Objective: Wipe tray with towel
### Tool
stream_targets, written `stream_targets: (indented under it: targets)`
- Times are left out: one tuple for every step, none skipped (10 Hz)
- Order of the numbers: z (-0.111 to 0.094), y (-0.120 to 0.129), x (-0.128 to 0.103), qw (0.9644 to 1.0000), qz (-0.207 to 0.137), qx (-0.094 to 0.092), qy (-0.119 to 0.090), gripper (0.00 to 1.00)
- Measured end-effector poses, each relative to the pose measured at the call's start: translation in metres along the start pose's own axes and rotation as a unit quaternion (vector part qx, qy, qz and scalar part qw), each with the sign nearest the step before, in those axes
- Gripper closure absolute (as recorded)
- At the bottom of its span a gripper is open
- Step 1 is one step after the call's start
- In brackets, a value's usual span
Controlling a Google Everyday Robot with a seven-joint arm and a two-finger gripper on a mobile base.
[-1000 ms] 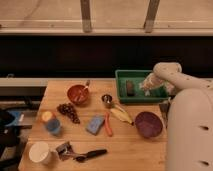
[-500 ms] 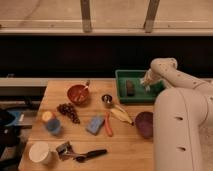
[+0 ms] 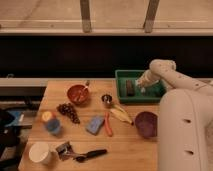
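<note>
A green tray point(image 3: 121, 81) stands at the back right of the wooden table. A dark oblong thing point(image 3: 130, 88), possibly the towel, lies inside it. My gripper point(image 3: 142, 86) reaches down into the tray's right half, just right of the dark thing. Something pale shows at the gripper's tip; I cannot tell what it is. My white arm point(image 3: 180, 120) fills the right side of the view and hides the tray's right end.
On the table are a red bowl point(image 3: 78, 94), grapes point(image 3: 67, 110), a metal cup point(image 3: 106, 99), a banana point(image 3: 120, 114), a carrot point(image 3: 108, 124), a blue sponge point(image 3: 94, 124), a purple bowl point(image 3: 146, 123), a blue cup point(image 3: 51, 123), a white cup point(image 3: 40, 152) and a black-handled tool point(image 3: 90, 155).
My arm has swung left and nearer, covering more of the table's right side. The gripper has shifted slightly left inside the tray, toward the dark thing.
</note>
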Motion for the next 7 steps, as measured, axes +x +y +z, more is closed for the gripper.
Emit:
stream_targets:
  targets:
    - [-0.002,0.002,0.007,1.0,-0.002,-0.002,0.002,1.0]
    - [-0.005,-0.004,0.012,1.0,0.002,0.0,0.001,1.0]
    - [-0.01,-0.019,0.017,0.9999,0.012,0.009,-0.001,1.0]
    - [-0.015,-0.031,0.016,0.9996,0.022,0.018,-0.006,1.0]
    - [-0.017,-0.041,0.01,0.9991,0.031,0.026,-0.011,1.0]
    - [-0.018,-0.049,0.0,0.9984,0.041,0.034,-0.018,1.0]
    - [-0.017,-0.053,-0.014,0.9978,0.047,0.038,-0.024,1.0]
